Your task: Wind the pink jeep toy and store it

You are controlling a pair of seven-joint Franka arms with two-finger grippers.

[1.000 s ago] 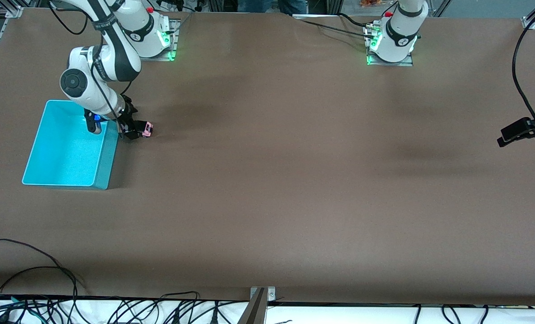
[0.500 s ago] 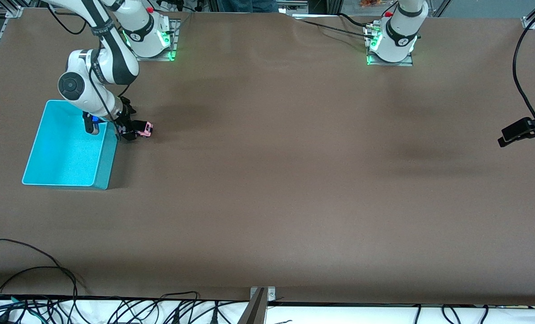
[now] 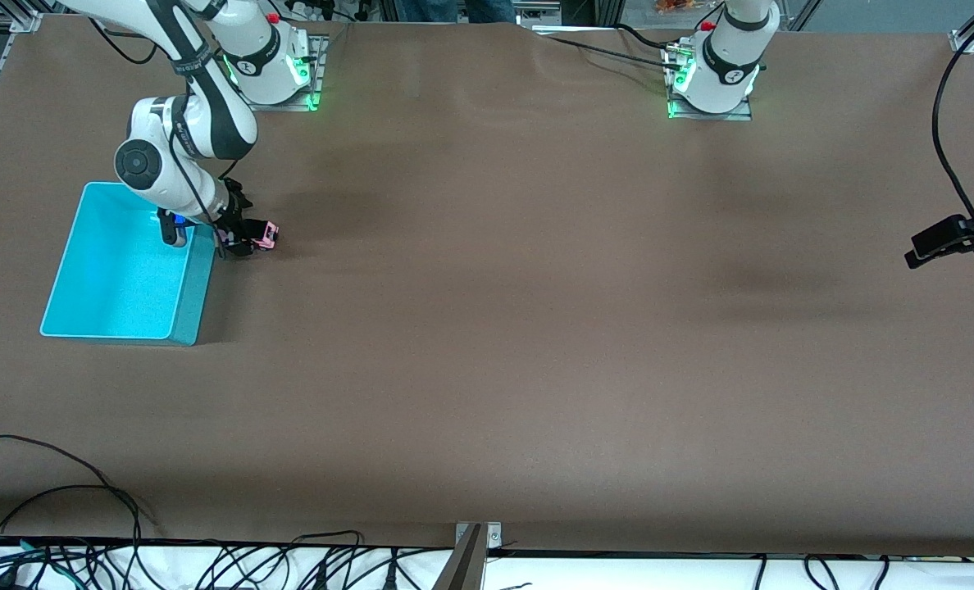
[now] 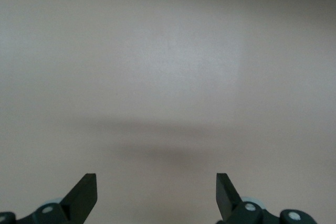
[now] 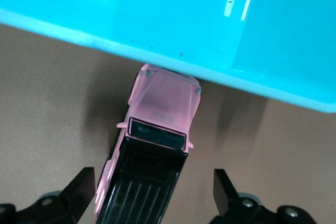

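**Pink jeep stands nose-on against the bin wall, open right gripper straddling it**

The turquoise bin [image 3: 126,266] sits on the brown table [image 3: 536,328] at the right arm's end. Just beside its wall, on the side toward the left arm's end, stands the pink jeep toy [image 3: 266,235], on its wheels on the table and outside the bin. The front view shows it low under the right arm's wrist, with the right gripper [image 3: 245,239] down around it.

The right wrist view gives the clearer account. The jeep toy [image 5: 152,150] lies with its long axis running square to the bin's wall [image 5: 173,35]. Its pink hood points at the bin, and the nose touches the wall or comes very close to it; I cannot tell which. The black roof, ribbed along its length, stretches back toward the wrist. The right gripper [image 5: 152,195] is spread wide, one finger [image 5: 81,187] on each flank of the jeep, with table showing between the fingers and the body on both sides. Nothing is gripped.

The left arm waits at its own end of the table, its gripper [image 3: 942,238] up over bare brown surface. In the left wrist view the left gripper [image 4: 156,192] also stands wide, with only the table under its fingers [image 4: 86,190].
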